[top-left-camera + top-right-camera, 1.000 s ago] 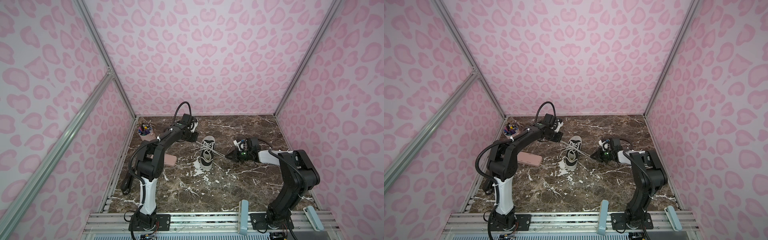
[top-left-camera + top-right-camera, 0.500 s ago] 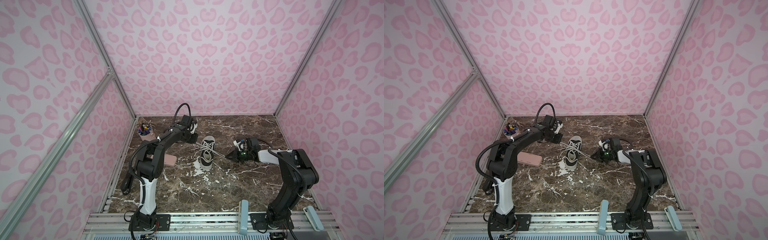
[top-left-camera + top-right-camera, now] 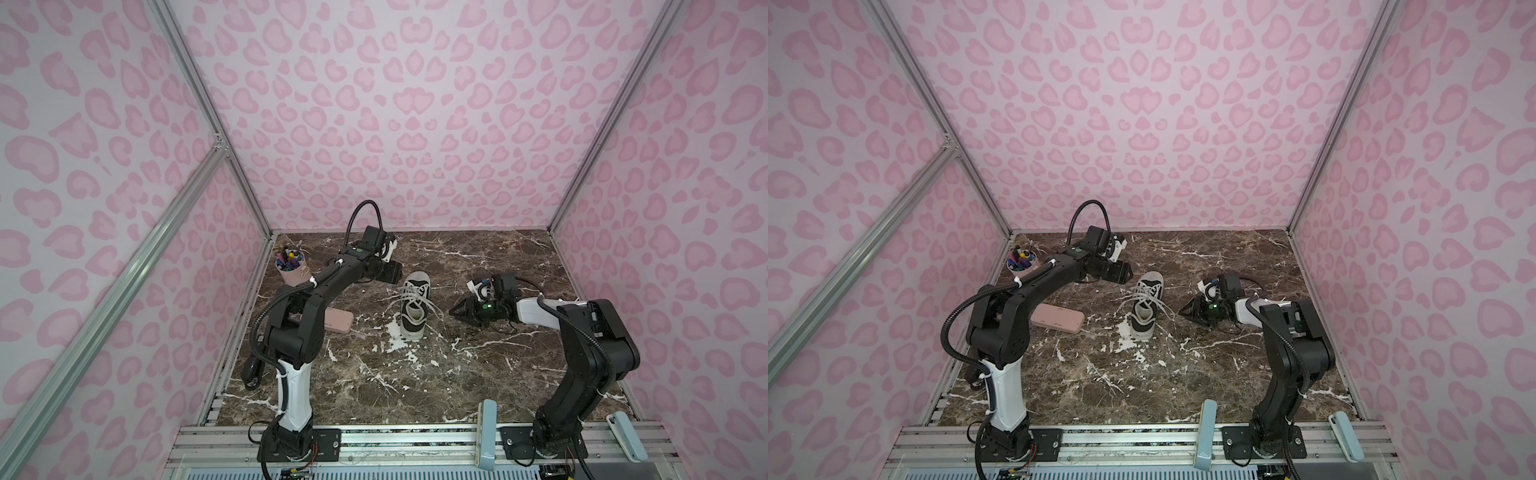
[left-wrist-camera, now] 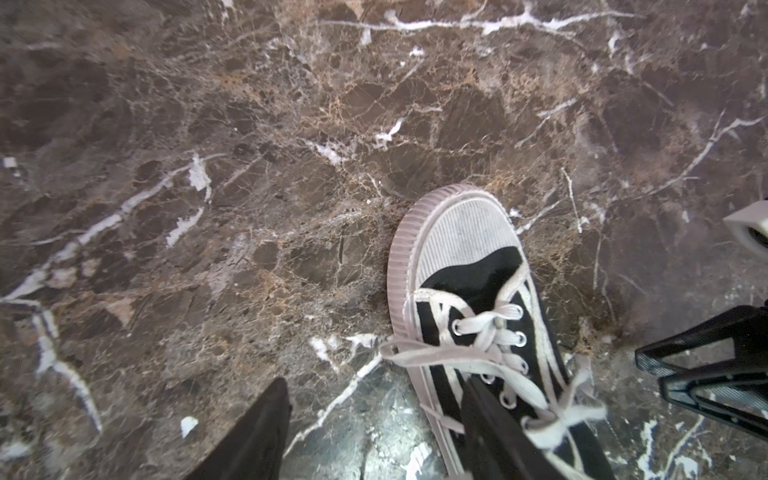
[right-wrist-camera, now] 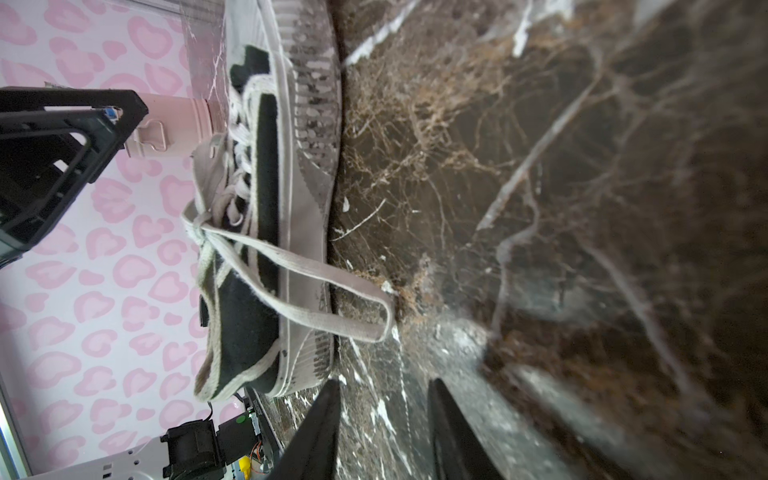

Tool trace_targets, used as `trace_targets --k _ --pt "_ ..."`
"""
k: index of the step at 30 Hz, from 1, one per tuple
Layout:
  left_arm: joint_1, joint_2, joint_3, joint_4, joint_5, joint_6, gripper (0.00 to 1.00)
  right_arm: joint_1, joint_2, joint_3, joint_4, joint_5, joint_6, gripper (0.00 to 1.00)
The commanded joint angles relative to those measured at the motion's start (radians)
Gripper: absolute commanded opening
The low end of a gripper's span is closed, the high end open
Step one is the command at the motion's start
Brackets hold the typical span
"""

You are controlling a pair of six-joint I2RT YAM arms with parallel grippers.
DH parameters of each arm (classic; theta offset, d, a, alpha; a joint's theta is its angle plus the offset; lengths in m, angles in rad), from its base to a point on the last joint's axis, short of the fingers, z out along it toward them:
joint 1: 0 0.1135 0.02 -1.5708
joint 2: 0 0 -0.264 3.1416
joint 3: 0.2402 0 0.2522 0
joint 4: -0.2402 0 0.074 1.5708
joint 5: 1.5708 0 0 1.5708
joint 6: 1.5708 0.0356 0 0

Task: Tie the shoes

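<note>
The shoe [image 3: 413, 309] [image 3: 1145, 305], a black sneaker with a white sole and toe cap, stands mid-table with its toe toward the back wall. Its white laces [image 5: 332, 299] are knotted over the tongue, and one loop trails onto the marble. My left gripper [image 3: 392, 272] [image 4: 374, 432] hovers at the shoe's toe end on the left. It is open, with bare floor in the gap and one finger [image 4: 490, 424] over the lacing. My right gripper [image 3: 455, 309] [image 5: 386, 432] lies low just right of the shoe, open and holding nothing.
A pink cup of pens [image 3: 291, 272] [image 3: 1022, 264] stands at the back left. A flat pink case [image 3: 338, 320] [image 3: 1059, 319] lies left of the shoe, beside the left arm. Pink patterned walls close three sides, and a metal rail [image 3: 415, 440] runs along the front.
Both grippers have gone from shut to open. The arms and the shoe stay almost where they were.
</note>
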State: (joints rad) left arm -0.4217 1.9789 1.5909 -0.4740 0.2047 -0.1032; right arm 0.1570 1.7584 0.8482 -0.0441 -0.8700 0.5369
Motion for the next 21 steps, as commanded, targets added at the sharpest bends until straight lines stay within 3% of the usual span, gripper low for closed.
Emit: trace_targets --k 1,7,12,21 --pt "0.007 -0.041 -0.024 0.042 0.033 -0.009 0.69 -0.015 -0.028 0.009 -0.090 0.042 -0.060 0.40" --pt "0.024 -0.128 -0.169 0.069 0.143 -0.023 0.65 -0.013 -0.074 0.091 -0.272 0.132 -0.187 0.40" --pt "0.025 -0.200 -0.348 0.144 0.221 0.033 0.65 0.003 -0.060 0.153 -0.314 0.138 -0.207 0.40" --pt "0.018 -0.154 -0.393 0.185 0.246 0.080 0.60 0.103 0.026 0.331 -0.390 0.169 -0.230 0.40"
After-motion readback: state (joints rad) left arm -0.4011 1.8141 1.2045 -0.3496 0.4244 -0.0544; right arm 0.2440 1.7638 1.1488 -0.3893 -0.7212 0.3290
